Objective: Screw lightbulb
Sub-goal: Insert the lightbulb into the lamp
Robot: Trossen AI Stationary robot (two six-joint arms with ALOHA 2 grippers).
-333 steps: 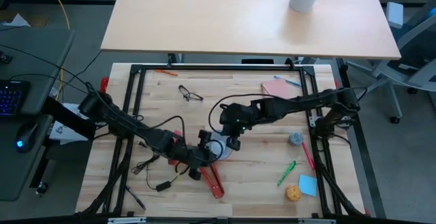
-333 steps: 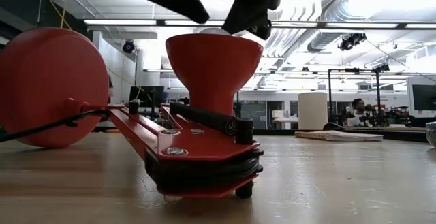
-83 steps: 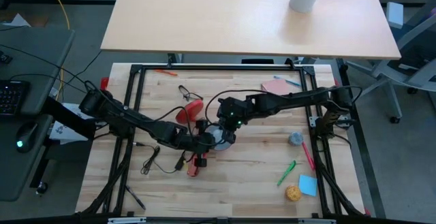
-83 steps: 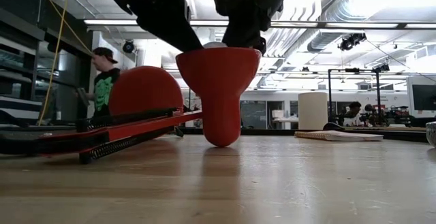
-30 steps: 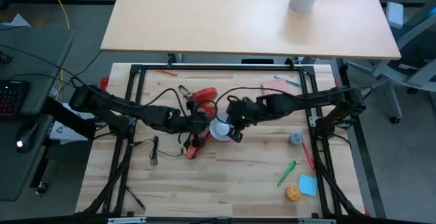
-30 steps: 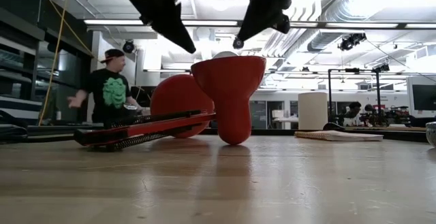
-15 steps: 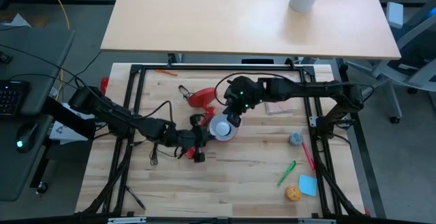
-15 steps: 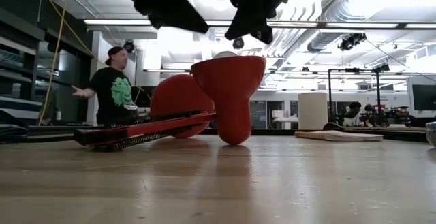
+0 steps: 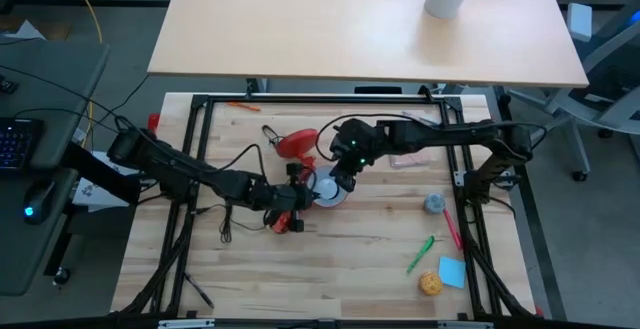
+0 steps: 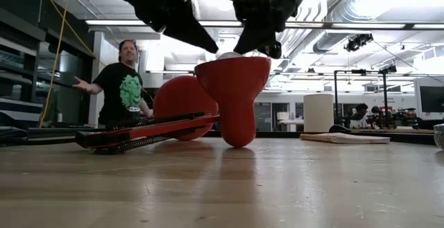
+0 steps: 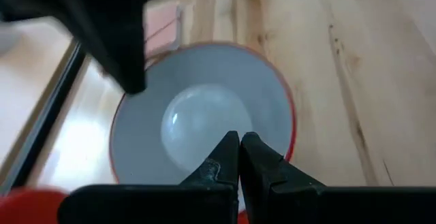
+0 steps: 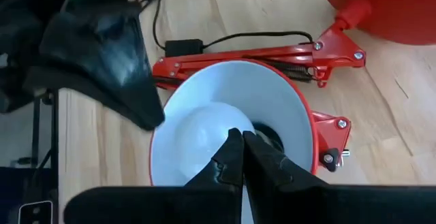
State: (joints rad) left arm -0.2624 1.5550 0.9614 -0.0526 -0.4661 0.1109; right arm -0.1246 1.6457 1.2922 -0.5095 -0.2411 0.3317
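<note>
1. The bulb point(image 11: 201, 125) sits inside the lamp's shade point(image 11: 272, 101), which stands mouth-up on the table point(image 9: 370, 259); in the low view only its white top point(image 10: 229, 55) shows above the red rim point(image 10: 232, 65).
2. The left gripper point(image 11: 238, 157) hangs just above the shade with its fingers pressed together on nothing; their tips point at the bulb's near side.
3. The right gripper point(image 12: 240, 152) is also over the shade, fingers together and empty, its tips pointing at the bulb point(image 12: 201, 139).
4. From above, the two grippers meet over the shade point(image 9: 326, 188) near the table's middle, the left gripper point(image 9: 300, 193) from the left, the right gripper point(image 9: 343, 181) from the far right.
5. The lamp's red arm point(image 12: 272, 60) lies flat on the wood beside the shade, and its round red base point(image 9: 297, 144) lies just beyond.
6. A black cord point(image 9: 235, 224) trails on the table on the left side.
7. Toward the right edge lie a grey lump point(image 9: 433, 203), a green pen point(image 9: 420, 254), a blue note point(image 9: 451, 271) and a yellow ball point(image 9: 430, 284).
8. Farther back on the table lie glasses point(image 9: 270, 133) and a pink pad point(image 9: 408, 149).
9. Beyond the table a person point(image 10: 123, 82) in a black shirt stands with arms spread.
</note>
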